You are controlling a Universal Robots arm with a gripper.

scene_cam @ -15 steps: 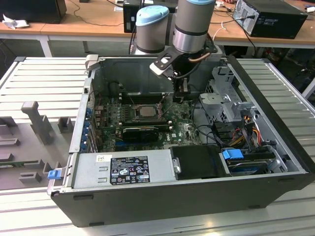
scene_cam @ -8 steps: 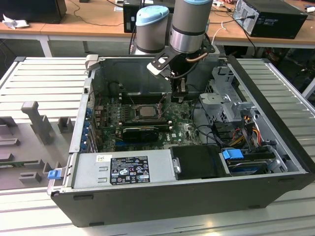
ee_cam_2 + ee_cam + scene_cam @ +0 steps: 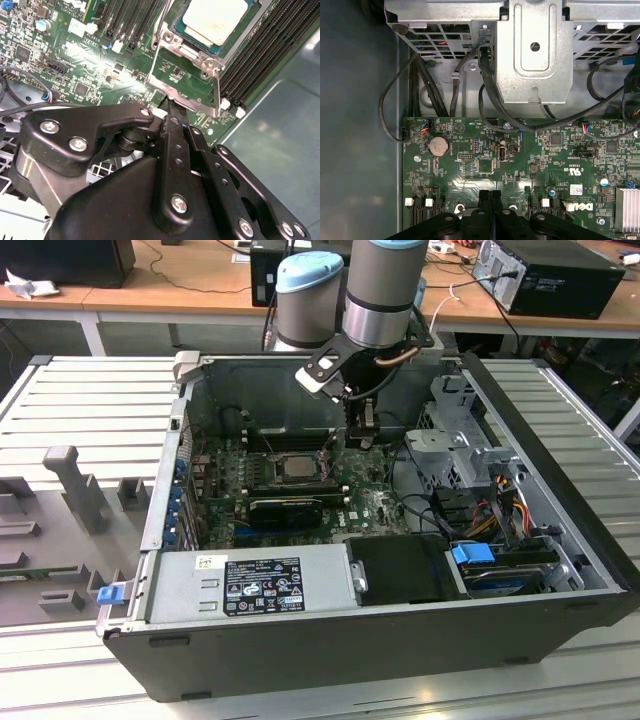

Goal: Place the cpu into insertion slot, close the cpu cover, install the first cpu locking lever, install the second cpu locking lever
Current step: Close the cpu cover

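While we check the exterior view, the pincer (image 3: 335,445) hangs inside the open pc case (image 3: 400,645). It sits just beside the cpu (image 3: 297,466), at approx. 2 o'clock of it. The cpu lies flat in the insertion slot (image 3: 169,37). In both wrist views the pincer's clenched, fingers (image 3: 484,200) pressed together w/ nothing seen between, and in the second the tips are at the slot's silver rim.

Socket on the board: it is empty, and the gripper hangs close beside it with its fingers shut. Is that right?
Not quite. The socket is not empty: the second wrist view shows the pale square chip lying in it. The rest holds: the gripper hangs close beside it with its fingers shut.
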